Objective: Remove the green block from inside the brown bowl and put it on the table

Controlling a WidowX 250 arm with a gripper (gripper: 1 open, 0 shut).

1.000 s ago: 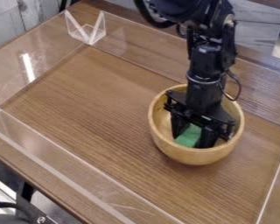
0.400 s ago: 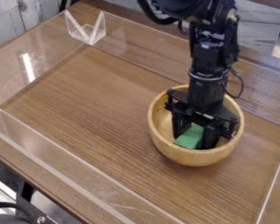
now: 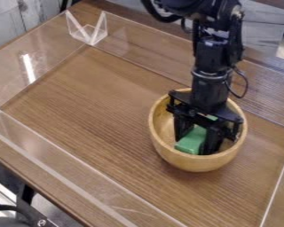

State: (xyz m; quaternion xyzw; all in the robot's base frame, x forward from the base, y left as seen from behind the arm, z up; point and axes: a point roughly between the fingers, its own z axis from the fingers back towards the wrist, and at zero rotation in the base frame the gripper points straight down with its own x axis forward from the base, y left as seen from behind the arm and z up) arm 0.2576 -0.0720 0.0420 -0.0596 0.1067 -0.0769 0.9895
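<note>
Evenly lit tabletop [image 3: 85, 97], small soft picture
Light was moderately bright; pale glare streaked the clear acrylic wall [image 3: 50, 157]; shadow darkened the wooden bowl's [image 3: 194, 162] interior; the black gripper [image 3: 208, 120] lost detail; fine edges looked blurred.

black metal jaws [image 3: 201, 131]: details too dark and small to tell | green rectangular block [image 3: 191, 140]: partly hidden by jaws | round light-brown wooden bowl [image 3: 197, 161]: interior largely covered by jaws | black robot arm [image 3: 209, 53]: top cut off by upper edge | brown wood-grain surface [image 3: 97, 115]: cut off by lower edge
</note>
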